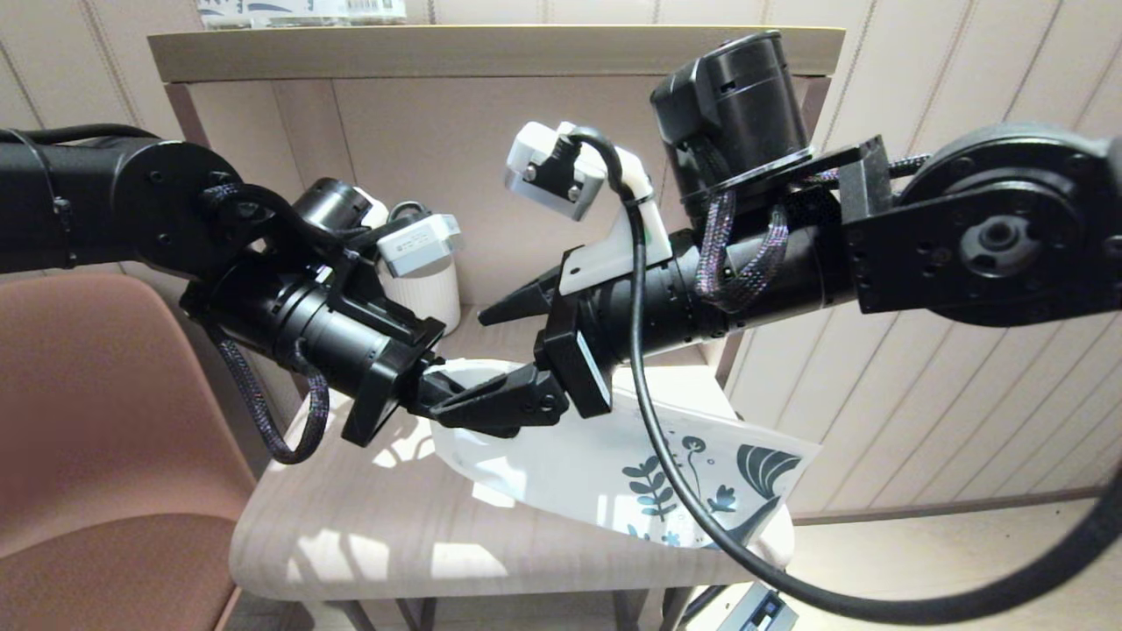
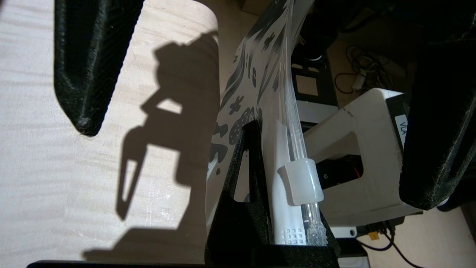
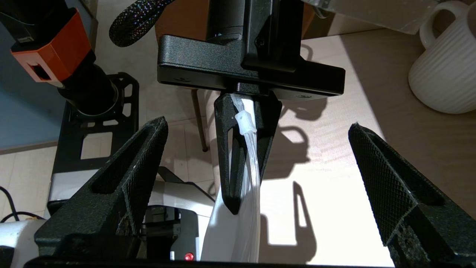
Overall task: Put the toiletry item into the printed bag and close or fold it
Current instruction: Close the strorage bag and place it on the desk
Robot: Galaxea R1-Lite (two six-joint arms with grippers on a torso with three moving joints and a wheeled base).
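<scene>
The printed bag [image 1: 570,456] hangs in the air above the table [image 1: 351,535]. In the head view its long axis runs from the zip end at about 10 o'clock down to the leaf-printed end at about 4 o'clock, and that printed corner sags toward the table's edge. The toiletry item shows in no view. It may already be inside the bag, but I cannot tell.

The slider [image 2: 301,180] sits on the zip track at the held end, just beside the left claw [image 1: 438,394]. That claw is clenched on the bag's top edge, with the track running out between its tips.

The right claw [image 1: 460,361] faces it from about 3 o'clock, released and spread wide. In the right wrist view its two fingers [image 3: 130,175] stand well to either side of the track, touching nothing, with the slider roughly midway between them.

The closing step seems to be in hand. The right claw is the free one and lies in line with the track, so it would probably have to pinch at the slider and draw it along the bag's length toward 4 o'clock.

Farther out, a white ribbed mug [image 1: 429,294] stands at the back of the table, at about 11 o'clock from the bag.
</scene>
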